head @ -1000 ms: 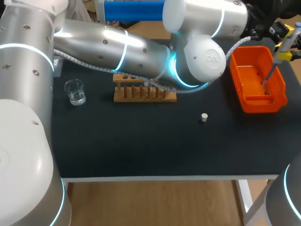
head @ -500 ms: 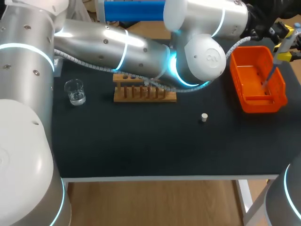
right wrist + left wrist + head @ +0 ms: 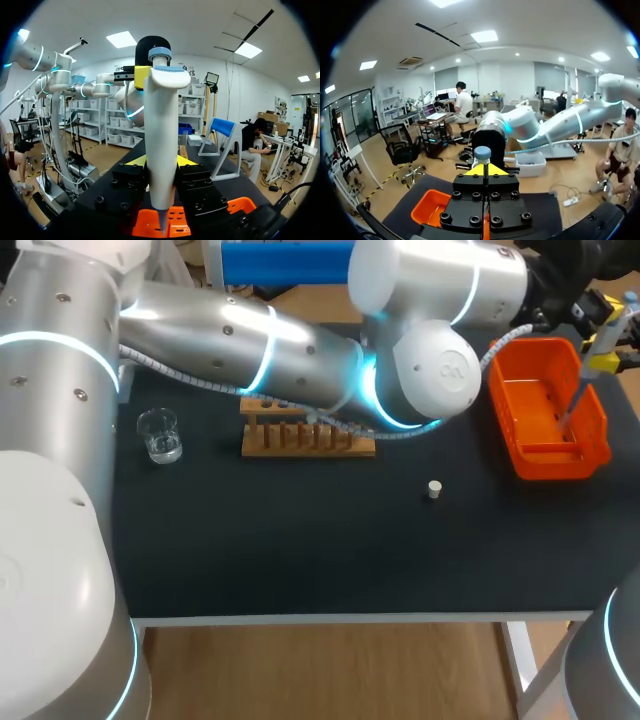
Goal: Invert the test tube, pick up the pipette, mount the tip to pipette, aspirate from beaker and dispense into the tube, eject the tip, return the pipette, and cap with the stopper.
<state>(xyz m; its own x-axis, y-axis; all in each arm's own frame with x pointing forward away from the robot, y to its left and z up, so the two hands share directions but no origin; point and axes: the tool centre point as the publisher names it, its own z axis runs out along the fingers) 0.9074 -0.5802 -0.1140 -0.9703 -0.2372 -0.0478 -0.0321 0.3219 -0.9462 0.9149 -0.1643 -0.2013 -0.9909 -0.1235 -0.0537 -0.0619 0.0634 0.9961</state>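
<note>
Presently held: pipette (image 3: 160,140), upright, narrow end pointing down at the orange bin (image 3: 530,455).
Right gripper (image 3: 160,161): clamped on the pipette's body, one yellow finger on each side.
Left gripper (image 3: 483,170): fingers pressed together, tips right at the pipette's blue top button.
Left arm (image 3: 250,340): stretched across the table (image 3: 300,550) from the left, above the wooden rack (image 3: 305,443).
Glass (image 3: 160,435): on the table, left of the rack.
Stopper (image 3: 434,490): alone on the table, between rack and bin.
</note>
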